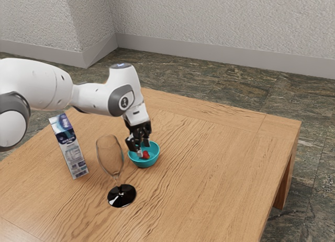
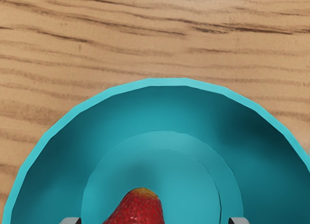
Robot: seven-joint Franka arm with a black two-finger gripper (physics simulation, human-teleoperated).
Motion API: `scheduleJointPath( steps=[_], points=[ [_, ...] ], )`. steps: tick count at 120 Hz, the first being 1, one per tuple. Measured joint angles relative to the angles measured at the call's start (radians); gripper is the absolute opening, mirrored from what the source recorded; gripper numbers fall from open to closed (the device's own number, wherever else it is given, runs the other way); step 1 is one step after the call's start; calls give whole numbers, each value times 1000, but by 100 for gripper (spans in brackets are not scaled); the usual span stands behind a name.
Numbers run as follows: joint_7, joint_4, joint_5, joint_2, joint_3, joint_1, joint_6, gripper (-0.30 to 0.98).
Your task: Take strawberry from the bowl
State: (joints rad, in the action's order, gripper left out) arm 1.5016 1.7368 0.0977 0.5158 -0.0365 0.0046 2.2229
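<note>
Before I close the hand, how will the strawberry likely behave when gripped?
The strawberry narrows toward one end, so it may slip if pinched there. Its rounded sides could let it roll in the smooth bowl if nudged. Its red, seeded skin suggests soft, easily bruised fruit.

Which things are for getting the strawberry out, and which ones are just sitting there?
For the job:
strawberry, inside the bowl
bowl, blue-green
hand, open, reaching down at the bowl

Just sitting there:
carton
glass, the one with a black foot
</note>
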Motion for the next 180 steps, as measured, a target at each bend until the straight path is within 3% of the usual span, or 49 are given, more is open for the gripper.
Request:
scheduleJointPath(
  steps=[32, 115, 180],
  points=[
    [45, 0, 3, 18, -2, 0, 3, 37],
    [90, -24, 11, 42, -9, 1, 5, 19],
    [98, -19, 35, 45, -4, 13, 5, 17]
  ],
)
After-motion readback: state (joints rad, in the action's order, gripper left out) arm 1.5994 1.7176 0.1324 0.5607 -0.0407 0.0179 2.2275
